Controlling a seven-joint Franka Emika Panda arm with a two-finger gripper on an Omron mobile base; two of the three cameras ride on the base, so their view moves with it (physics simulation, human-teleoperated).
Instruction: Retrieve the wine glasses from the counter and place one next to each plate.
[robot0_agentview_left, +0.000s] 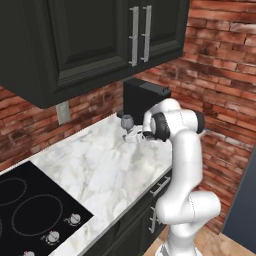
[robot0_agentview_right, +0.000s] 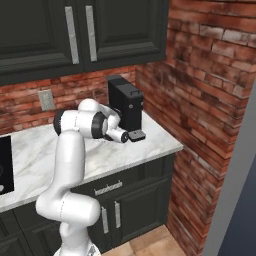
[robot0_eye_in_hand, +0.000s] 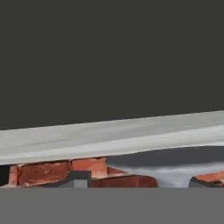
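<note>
The first pickup is in hand: a wine glass (robot0_agentview_left: 127, 121) stands on the counter (robot0_agentview_left: 100, 165) before the black coffee machine (robot0_agentview_left: 142, 95), the tool (robot0_eye_in_hand: 133, 180) astride it; grip uncertain. Next, clench and lift straight.

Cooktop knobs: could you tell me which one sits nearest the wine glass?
The knob at the right end of the row, by the bare marble counter; the other two lie farther left, away from the wine glass.

A tinted wine glass (robot0_agentview_left: 127, 121) stands upright on the marble counter (robot0_agentview_left: 100, 170).
</note>
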